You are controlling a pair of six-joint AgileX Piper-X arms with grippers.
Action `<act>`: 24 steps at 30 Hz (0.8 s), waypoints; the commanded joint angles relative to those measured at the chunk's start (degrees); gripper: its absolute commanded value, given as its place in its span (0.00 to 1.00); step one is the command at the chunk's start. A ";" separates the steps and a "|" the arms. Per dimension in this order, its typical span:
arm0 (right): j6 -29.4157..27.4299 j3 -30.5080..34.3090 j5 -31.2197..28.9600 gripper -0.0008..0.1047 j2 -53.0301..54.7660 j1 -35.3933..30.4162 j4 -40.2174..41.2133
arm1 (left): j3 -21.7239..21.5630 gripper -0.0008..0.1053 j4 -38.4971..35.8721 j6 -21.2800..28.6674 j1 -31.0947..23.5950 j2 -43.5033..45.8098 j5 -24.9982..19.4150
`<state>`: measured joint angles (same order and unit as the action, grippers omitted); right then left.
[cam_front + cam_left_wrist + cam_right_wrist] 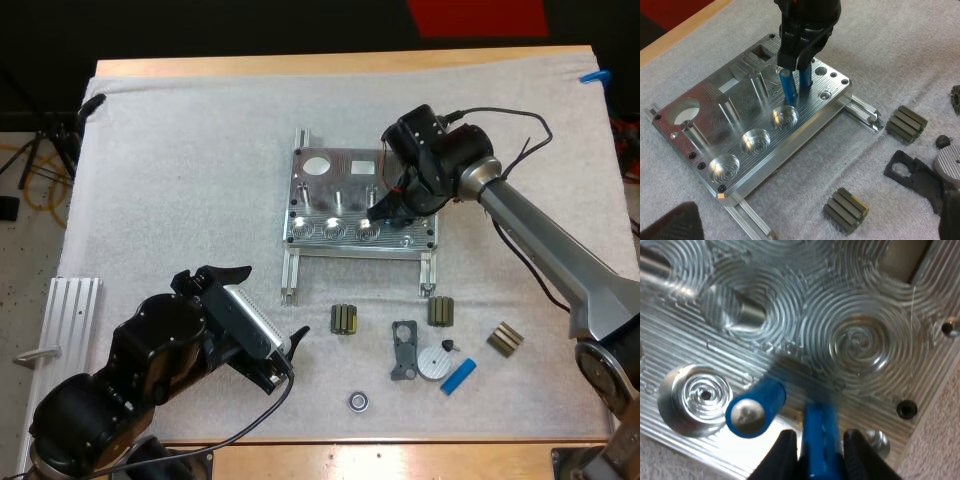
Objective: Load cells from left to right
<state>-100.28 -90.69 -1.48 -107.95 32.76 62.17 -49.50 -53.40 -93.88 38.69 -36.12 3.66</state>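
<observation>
Here the right claw (pixel 818 454) grips a blue cell (pixel 819 427), a tilted blue cell (pixel 756 407) just beside it. Nudged crookedly, the cell could jam on the rim of the pocket (pixel 782 119).

A black bracket (pixel 403 350), a small ring (pixel 358 401) and ribbed olive blocks (pixel 345 320) lie on the white mat (pixel 180 180).

Bright, even light from above glares off the fixture (pixel 345 185) and leaves soft, short shadows on the mat (pixel 180 150).
</observation>
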 commanded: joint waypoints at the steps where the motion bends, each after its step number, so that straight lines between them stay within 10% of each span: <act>1: 0.26 0.77 2.92 0.01 -0.54 0.21 1.68 | -0.39 0.88 1.06 0.34 0.06 -0.11 0.01; 24: 0.17 1.07 -0.04 0.01 -0.54 0.21 -0.69 | -0.39 0.88 1.47 0.34 0.06 -0.11 0.01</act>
<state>-100.28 -90.32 -1.85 -107.95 32.76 62.57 -49.50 -52.46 -93.88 38.69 -36.12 3.66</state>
